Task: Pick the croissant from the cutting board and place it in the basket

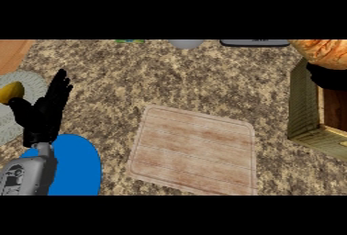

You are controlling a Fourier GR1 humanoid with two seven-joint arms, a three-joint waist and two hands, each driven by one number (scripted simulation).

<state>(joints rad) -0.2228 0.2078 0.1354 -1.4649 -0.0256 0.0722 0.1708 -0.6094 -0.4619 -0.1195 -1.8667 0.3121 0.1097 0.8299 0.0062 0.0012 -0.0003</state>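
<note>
I have the croissant [324,51] off the cutting board [193,151] and up at the counter's [203,78] far right corner, held just over the far end of the basket [303,105]. The right hand [329,78] shows as a dark mass under it, and its fingers look curled round the pastry. The left hand [44,108] rests open, fingers up, near the counter's left edge.

My worry is the release. The croissant hangs near the basket's far-left rim rather than over the middle, so letting go here could land it on the wall and roll it onto the counter.

Only part of it shows, so I judge loosely: its long axis seems to run along the counter's far edge, with a rounded end pointing left. That could bridge the basket's walls
</note>
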